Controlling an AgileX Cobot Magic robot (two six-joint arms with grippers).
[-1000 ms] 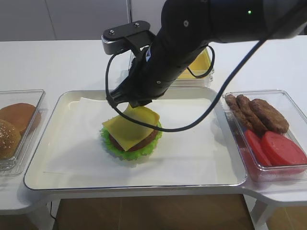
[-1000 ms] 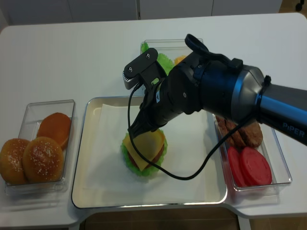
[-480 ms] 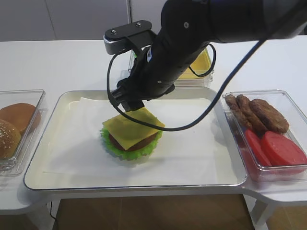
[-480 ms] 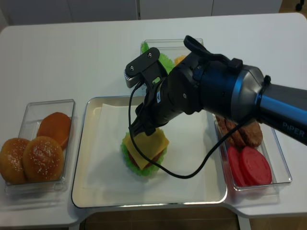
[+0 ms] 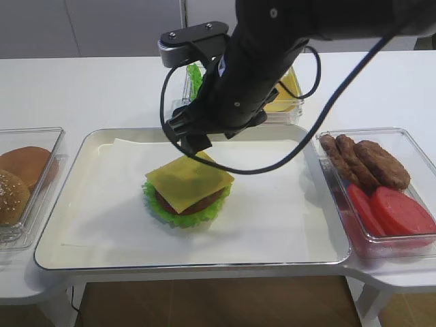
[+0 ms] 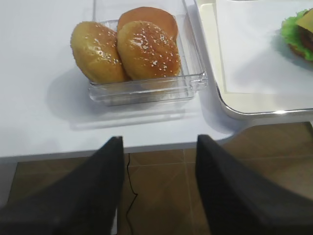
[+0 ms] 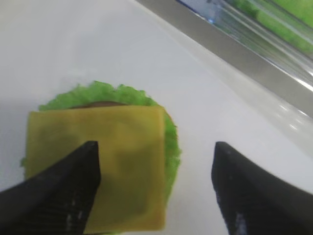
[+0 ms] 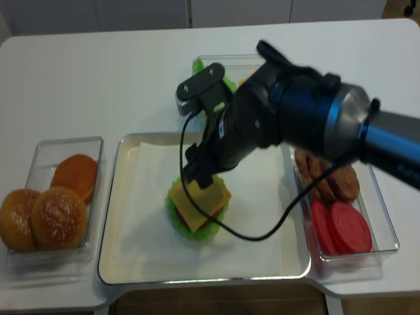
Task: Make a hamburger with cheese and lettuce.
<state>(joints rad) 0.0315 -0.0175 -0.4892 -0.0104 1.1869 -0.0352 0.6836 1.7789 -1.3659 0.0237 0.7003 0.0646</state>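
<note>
Right gripper [image 7: 154,183] hangs just above the hamburger [image 5: 187,194], jaws spread wide, nothing between them. One dark finger overlaps the stack in the wrist view, the other is clear of it.

Cheese [image 5: 189,180] lies flat on the patty, one square yellow slice, corners overhanging the round meat. Lettuce [image 5: 178,216] frills out green all round underneath. The stack sits on white paper [image 5: 272,211] lining the metal tray [image 5: 65,259], left of the tray's middle, nearer its far edge than its front edge.

Left gripper [image 6: 156,188] parked off the worktop's front edge at the left end, jaws apart, empty, floor showing between them. Just beyond it, a clear tub of buns [image 6: 142,49], two seeded ones in front.

Right end of the worktop: clear tub [image 5: 409,143] with brown patties [image 5: 368,160] at the back, red tomato slices [image 5: 392,211] in front. Behind the tray's far edge, another clear container [image 8: 216,62], mostly hidden by the arm; green leaves and some yellow show in it.
</note>
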